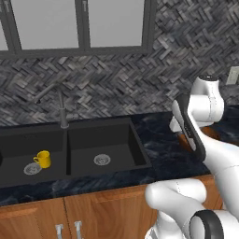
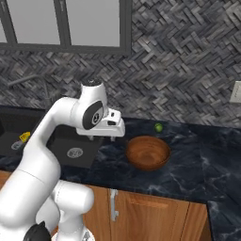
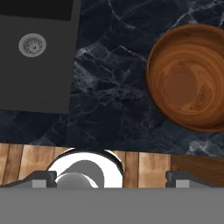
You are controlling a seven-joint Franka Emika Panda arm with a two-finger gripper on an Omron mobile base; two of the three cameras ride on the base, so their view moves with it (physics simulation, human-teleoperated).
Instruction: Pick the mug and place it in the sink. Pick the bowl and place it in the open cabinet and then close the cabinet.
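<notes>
Wooden base cabinets (image 2: pixel 155 209) run along the near edge below us, and above them our gripper (image 3: pixel 111 177) hangs with its jaws spread wide and nothing between them, over the strip of counter between sink and bowl. We judge the mug step done: the mug (image 1: pixel 43 159) sits upright in the left basin of the sink (image 1: pixel 135 144), beside the drain. So the bowl (image 2: pixel 148 152) is next. It rests on the dark marbled counter (image 2: pixel 207 164), to the right of the sink and well apart from the gripper. To take it well, we should move over its near rim and pinch the wall with one finger inside and one outside; the smooth wood may slip. A small green fruit (image 2: pixel 159 127) lies just behind it. Farther back, a grey herringbone wall (image 2: pixel 188 56) carries grey-framed glass units (image 1: pixel 79 25).
</notes>
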